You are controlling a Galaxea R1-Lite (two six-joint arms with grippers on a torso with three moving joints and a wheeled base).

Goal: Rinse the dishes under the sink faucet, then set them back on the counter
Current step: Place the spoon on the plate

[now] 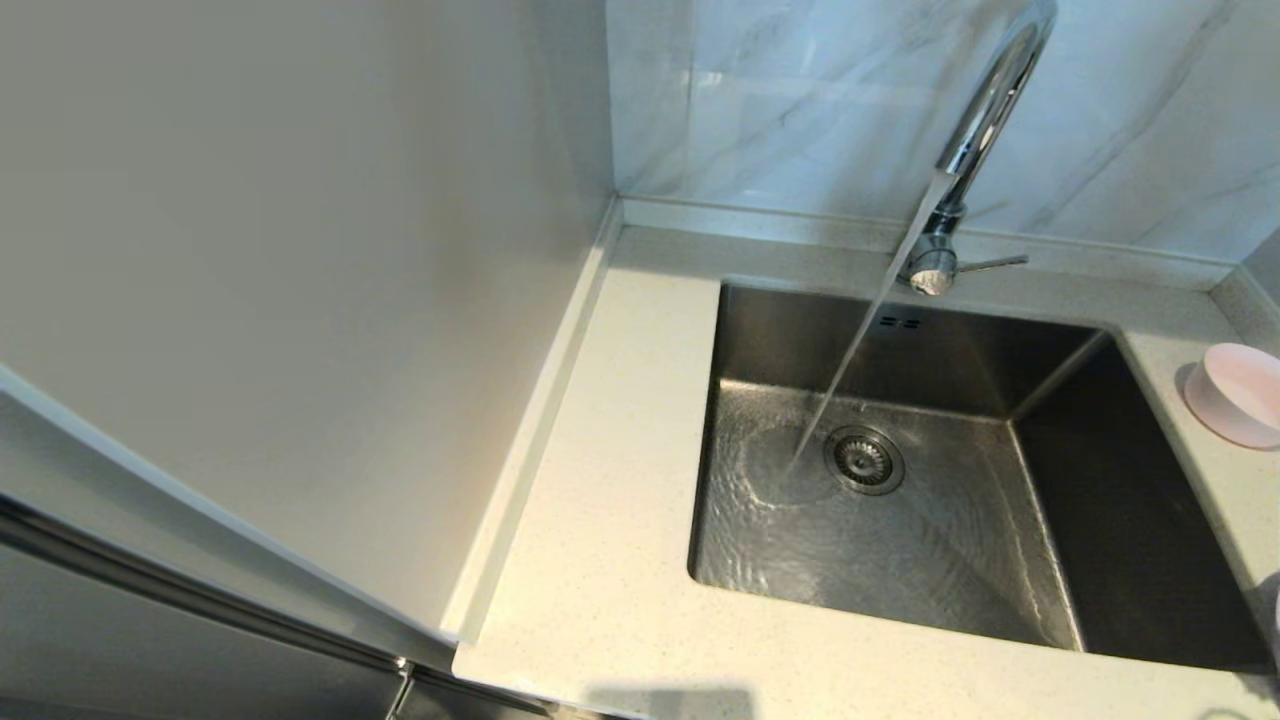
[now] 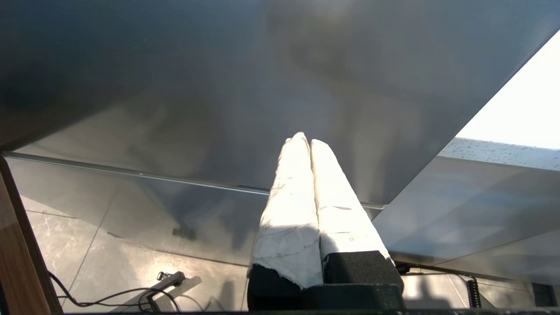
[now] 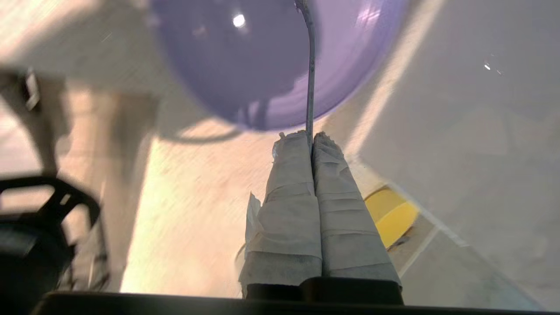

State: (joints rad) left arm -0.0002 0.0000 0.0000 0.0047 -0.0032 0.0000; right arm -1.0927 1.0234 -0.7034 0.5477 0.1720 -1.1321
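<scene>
Water runs from the chrome faucet (image 1: 985, 110) into the steel sink (image 1: 900, 560) and lands just left of the drain strainer (image 1: 864, 460). The pale pink bowl (image 1: 1240, 392) stands on the counter (image 1: 610, 480) right of the sink. In the right wrist view my right gripper (image 3: 311, 135) is shut on a thin metal rod, which reaches over the lilac plate (image 3: 262, 65). My left gripper (image 2: 305, 140) is shut with nothing in it, low in front of a steel panel. Neither gripper shows in the head view.
A tall off-white panel (image 1: 280, 300) walls off the counter's left side. Marble-veined tiles (image 1: 800, 100) rise behind the raised back edge. The faucet's thin lever (image 1: 995, 264) points right. A yellow object (image 3: 389, 214) lies below the right gripper. Cables (image 2: 144, 293) lie on the floor.
</scene>
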